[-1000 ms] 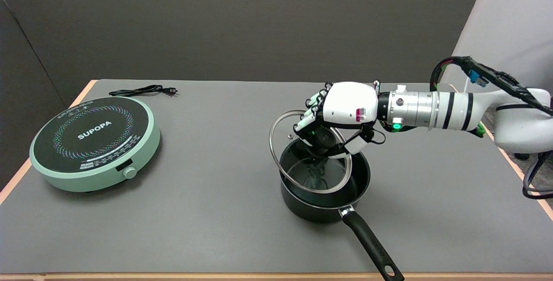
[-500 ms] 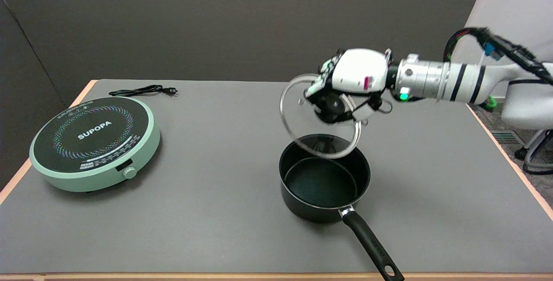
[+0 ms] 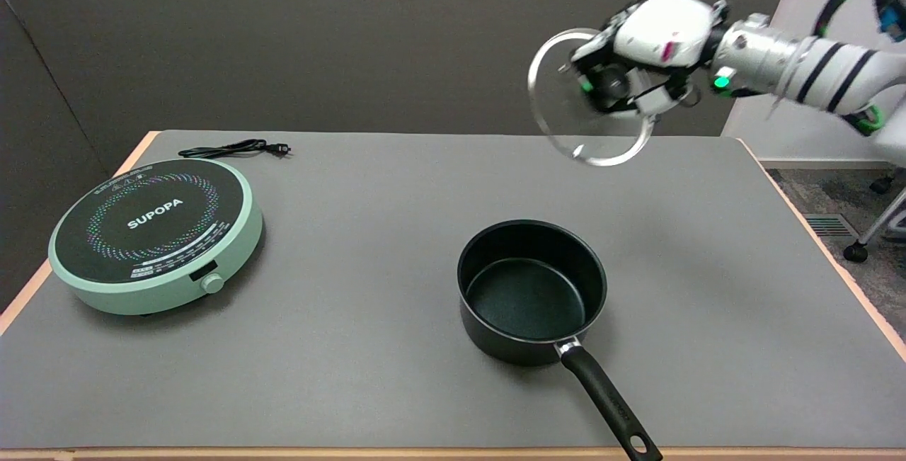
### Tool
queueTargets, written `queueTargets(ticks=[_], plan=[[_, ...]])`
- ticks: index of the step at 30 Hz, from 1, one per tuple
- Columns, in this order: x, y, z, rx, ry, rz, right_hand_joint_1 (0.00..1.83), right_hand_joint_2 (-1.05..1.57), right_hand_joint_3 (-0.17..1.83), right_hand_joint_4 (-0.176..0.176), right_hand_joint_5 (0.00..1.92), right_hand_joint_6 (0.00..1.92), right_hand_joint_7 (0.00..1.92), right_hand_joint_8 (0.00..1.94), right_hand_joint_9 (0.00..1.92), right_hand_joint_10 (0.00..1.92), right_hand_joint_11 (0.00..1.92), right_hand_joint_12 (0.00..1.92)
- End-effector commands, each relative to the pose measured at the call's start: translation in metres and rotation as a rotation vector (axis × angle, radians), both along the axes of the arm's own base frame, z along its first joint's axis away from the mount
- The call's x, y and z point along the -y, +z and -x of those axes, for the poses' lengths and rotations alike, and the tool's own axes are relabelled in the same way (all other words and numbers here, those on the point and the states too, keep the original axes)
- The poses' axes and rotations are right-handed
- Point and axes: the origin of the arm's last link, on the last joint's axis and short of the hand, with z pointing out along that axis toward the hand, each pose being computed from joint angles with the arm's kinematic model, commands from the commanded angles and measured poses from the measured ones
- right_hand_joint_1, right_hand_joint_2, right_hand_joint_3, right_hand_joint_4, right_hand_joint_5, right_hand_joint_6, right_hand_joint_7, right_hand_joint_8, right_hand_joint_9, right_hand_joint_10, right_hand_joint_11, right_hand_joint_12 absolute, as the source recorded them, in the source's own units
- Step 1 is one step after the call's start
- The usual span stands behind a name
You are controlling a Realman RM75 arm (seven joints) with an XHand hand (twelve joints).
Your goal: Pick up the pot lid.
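Since a second ago the lid point(image 3: 591, 103) has gone from resting tilted on the pot point(image 3: 531, 289) to hanging high in the air, up and to the right of the pot and well apart from it, and the right hand point(image 3: 648, 47) has risen with it; the pot, the cooker point(image 3: 154, 234) and the cord point(image 3: 233, 149) lie as they did. Far to the left of the pot sits the cooker, with the cord behind it near the table point(image 3: 396, 185) edge. The pot itself stands open, handle pointing to the near right. Up at the right, the lid hangs tilted steeply, nearly on edge, its glass facing the camera. The risk, as I judge it, lies in that tilt: the weight hangs off a small knob, so a quick swing or a loosening of the fingers could let it twist and drop onto the table or the pot, where glass might crack. The hand is closed around the dark knob at the lid's centre, fingers curled in tight, holding nothing else and touching nothing else.
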Motion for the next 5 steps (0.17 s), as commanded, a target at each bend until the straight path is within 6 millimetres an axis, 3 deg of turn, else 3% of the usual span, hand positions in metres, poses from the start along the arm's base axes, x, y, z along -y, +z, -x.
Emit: queueTargets(ticks=[1, 5], plan=[[-0.024, 0.119, -0.023, 0.003, 0.070, 0.407, 1.37, 0.79, 0.69, 0.176, 0.59, 1.44, 0.95, 1.26, 0.86, 1.46, 0.68, 1.29], [-0.032, 0.131, -0.009, -0.001, 0.018, 0.468, 1.37, 0.83, 0.65, 0.176, 0.55, 1.46, 0.92, 1.30, 0.83, 1.48, 0.66, 1.48]])
